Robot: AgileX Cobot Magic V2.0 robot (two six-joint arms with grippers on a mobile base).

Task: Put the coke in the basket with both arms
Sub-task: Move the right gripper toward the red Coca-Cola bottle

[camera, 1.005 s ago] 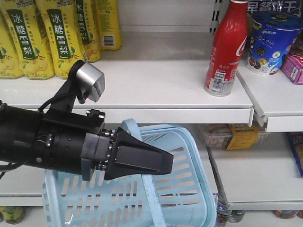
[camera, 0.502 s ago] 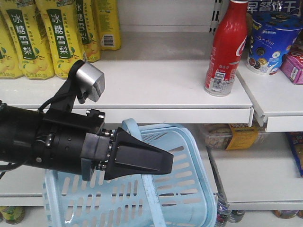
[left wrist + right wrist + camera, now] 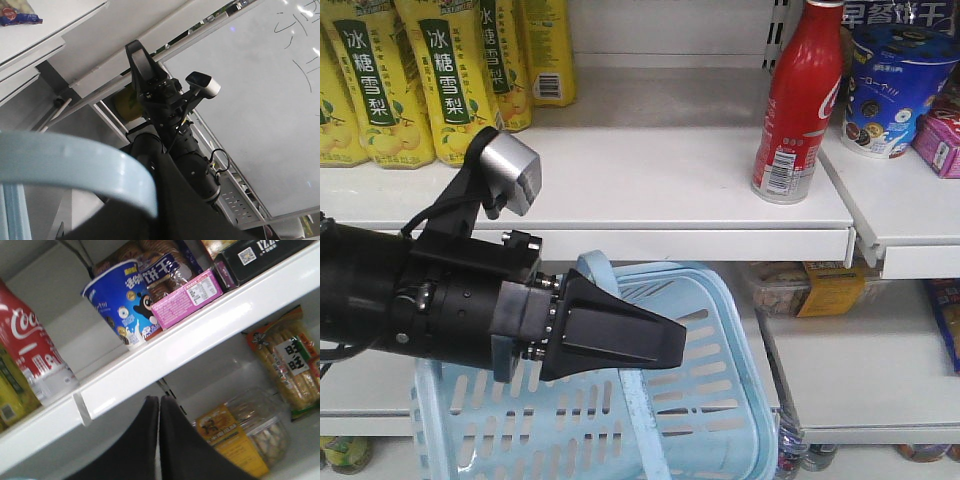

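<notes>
Almost nothing is seen to have moved since the earlier frames: the basket [image 3: 700,395] is hung in the same place, and the left arm is posed as before. In the front view the left gripper [image 3: 665,350] is seen side-on, pointed right, jaws clamped on the basket's swing handle [image 3: 638,425], which comes out above and below the black wedge. The basket is hung tilted below the upper shelf [image 3: 650,190]. A silver wrist camera [image 3: 512,172] is carried on a bracket above that arm. In the left wrist view the pale blue handle is seen close up across the lower left, with the right arm [image 3: 185,155] beyond it, aimed at the shelf edge, and a whiteboard [image 3: 260,100] behind. The right gripper [image 3: 159,401] is shown with jaws pressed together on nothing, tips just under the front lip of the upper shelf. On the upper shelf, near its right end, the coke [image 3: 798,100] is stood upright, barcode panel facing out, well apart from both grippers and outside the basket. A blue cup [image 3: 895,90] and a pink box [image 3: 942,140] are placed to its right on the adjoining shelf. Yellow drink bottles [image 3: 450,80] are lined up at the far left. A yellow box [image 3: 832,290] is laid on the lower shelf beneath the coke.
</notes>
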